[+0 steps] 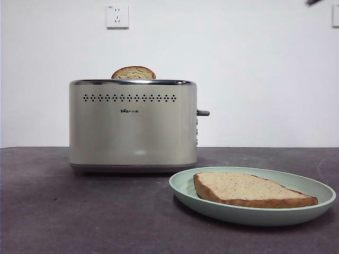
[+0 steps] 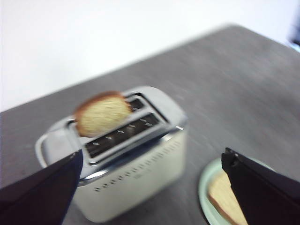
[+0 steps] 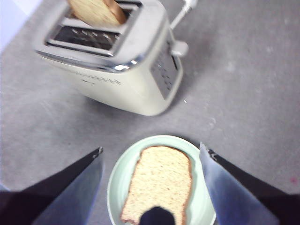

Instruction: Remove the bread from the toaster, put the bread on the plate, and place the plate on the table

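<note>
Fingers spread wide and empty on both arms, bread already on the plate.

Both the left gripper (image 2: 150, 187) and the right gripper (image 3: 150, 187) hang above the table (image 1: 63, 211). The bread (image 1: 249, 190) lies flat in the plate (image 1: 183, 186), directly below the right one, its long axis running toward the toaster (image 1: 132, 124), which stands behind it. A second slice (image 1: 133, 73) pokes from the toaster's slot. The plate already rests on the table, nearer its front edge, so little seems left.
</note>
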